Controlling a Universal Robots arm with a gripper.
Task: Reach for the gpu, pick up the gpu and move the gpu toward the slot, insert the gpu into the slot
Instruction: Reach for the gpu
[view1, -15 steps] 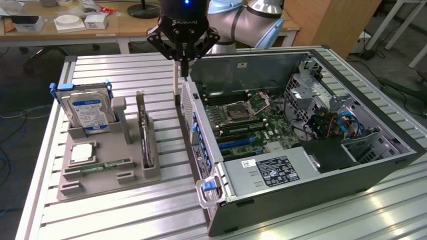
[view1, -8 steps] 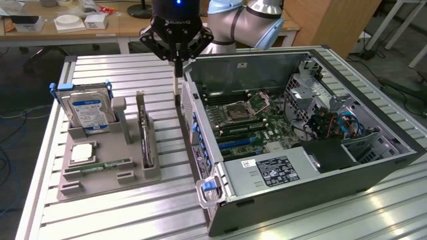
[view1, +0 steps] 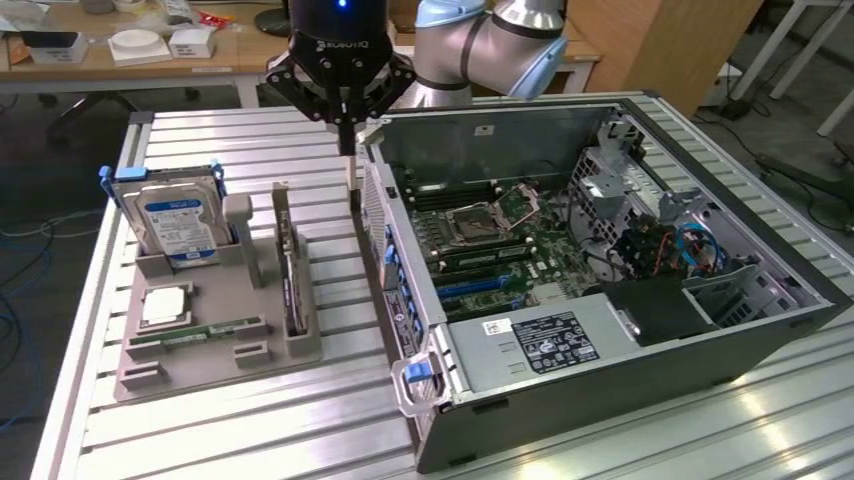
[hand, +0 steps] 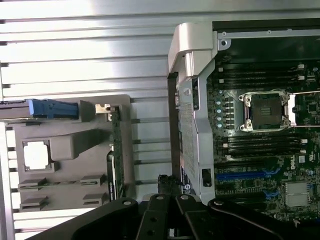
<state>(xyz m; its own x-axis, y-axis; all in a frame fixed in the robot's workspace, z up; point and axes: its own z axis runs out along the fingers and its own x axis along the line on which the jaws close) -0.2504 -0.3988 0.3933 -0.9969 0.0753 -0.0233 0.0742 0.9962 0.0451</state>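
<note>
- A wooden desk (view1: 240, 50) stands behind the gripper (view1: 350, 150), toward the exterior view's left, carrying small white boxes (view1: 140, 45).
- A wooden cabinet panel (view1: 667, 40) stands behind it, toward the exterior view's right.
- A ribbed aluminium tabletop (view1: 240, 430) lies beneath it.
- The dark grey floor (view1: 54, 140) lies beyond the table's edge.

gpu (view1: 290, 285) stands edgewise in grey holder (view1: 214, 330), blue slot (view1: 478, 284) on motherboard (view1: 534, 245)

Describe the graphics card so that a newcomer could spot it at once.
Start at the grey holder on the slatted table, at the exterior view's left of the open computer case. The graphics card stands on edge along the holder's side nearest the case. It is thin, long and dark, unlike the thick blue-labelled hard drive and the small green memory stick standing in the holder's slots.
</note>
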